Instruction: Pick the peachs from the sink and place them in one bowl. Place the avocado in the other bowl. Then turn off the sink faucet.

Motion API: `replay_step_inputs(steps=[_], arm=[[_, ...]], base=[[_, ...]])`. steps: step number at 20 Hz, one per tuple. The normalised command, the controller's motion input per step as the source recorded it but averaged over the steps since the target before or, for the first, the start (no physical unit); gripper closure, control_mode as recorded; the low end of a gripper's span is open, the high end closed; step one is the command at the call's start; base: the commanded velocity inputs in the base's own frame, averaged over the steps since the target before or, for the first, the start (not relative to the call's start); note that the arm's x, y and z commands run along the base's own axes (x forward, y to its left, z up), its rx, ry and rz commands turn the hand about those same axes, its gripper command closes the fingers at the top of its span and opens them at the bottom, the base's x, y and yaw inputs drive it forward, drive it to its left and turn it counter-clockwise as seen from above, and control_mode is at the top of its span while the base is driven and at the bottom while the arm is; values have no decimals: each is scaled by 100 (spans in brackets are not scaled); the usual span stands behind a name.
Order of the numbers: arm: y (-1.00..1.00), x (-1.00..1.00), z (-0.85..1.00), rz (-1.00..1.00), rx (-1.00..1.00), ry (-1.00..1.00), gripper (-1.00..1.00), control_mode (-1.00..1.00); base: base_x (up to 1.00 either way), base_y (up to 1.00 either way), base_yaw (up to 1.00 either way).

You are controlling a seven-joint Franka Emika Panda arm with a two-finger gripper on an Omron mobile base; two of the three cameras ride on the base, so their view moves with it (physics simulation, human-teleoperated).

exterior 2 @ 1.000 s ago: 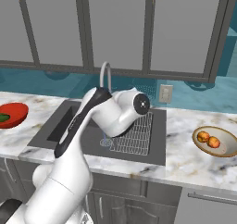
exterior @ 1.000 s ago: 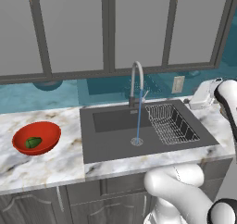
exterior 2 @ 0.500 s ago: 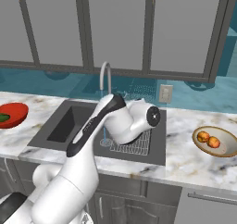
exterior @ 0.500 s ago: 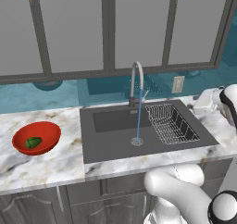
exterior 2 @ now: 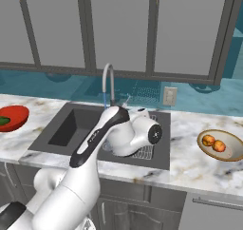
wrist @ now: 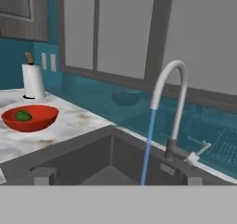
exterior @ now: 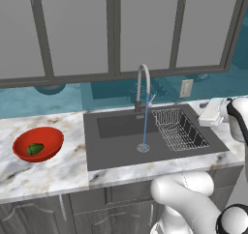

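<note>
Two peachs (exterior 2: 213,143) lie in the tan bowl (exterior 2: 228,153) on the counter right of the sink (exterior: 121,151). The avocado (exterior: 35,149) rests in the red bowl (exterior: 48,137) on the left counter; the hand view also has this red bowl (wrist: 37,121) and the avocado (wrist: 22,115). The sink faucet (exterior: 141,85) runs a blue stream into the basin, its lever (wrist: 200,151) sticking out sideways. My gripper (wrist: 119,179) is open and holds nothing. It hangs at the sink's right end (exterior: 203,115), facing the faucet (wrist: 171,102).
A wire rack (exterior: 179,129) fills the sink's right part. A paper towel roll (wrist: 32,79) stands behind the red bowl. Wall cabinets hang above the counter. A wall outlet (exterior: 186,88) sits right of the faucet.
My hand has sunk a little and moved nearer the sink's right end, the arm folding lower over the rack. Fruits, bowls and the running water are unchanged.
</note>
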Motion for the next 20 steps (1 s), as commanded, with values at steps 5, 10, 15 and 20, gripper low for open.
replay_step_inputs(steps=[5, 10, 15, 20], arm=[[2, 32, -4, 0, 9, -1, -100, -100], [0, 31, -1, 0, 10, 0, -100, -100], [0, 27, -1, 0, 7, 0, -100, -100], [0, 14, -4, 0, 5, 0, -100, -100]], base=[[0, 0, 0], [0, 0, 0], [0, 0, 0], [0, 0, 0]])
